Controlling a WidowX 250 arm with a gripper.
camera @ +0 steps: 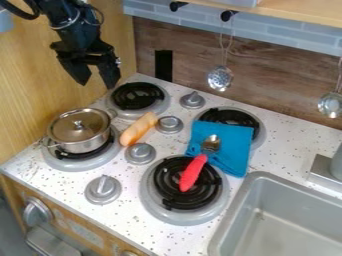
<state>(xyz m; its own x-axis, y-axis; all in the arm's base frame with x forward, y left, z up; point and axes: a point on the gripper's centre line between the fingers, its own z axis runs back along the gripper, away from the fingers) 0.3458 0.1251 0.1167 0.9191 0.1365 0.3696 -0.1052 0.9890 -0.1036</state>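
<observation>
Gripper [96, 85] at upper left above stove top [63, 187], fingers released and apart. Below, lidded pot [79, 132] on front left burner [70, 164], bread roll [138, 129] beside; farther right, red-handled spoon [193, 173] across blue cloth [230, 147] and front right burner [165, 182].

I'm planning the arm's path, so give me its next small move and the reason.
Probably lower the open gripper a little toward the lidded pot, since it hangs empty above the stovetop and the pot looks nearest.
</observation>
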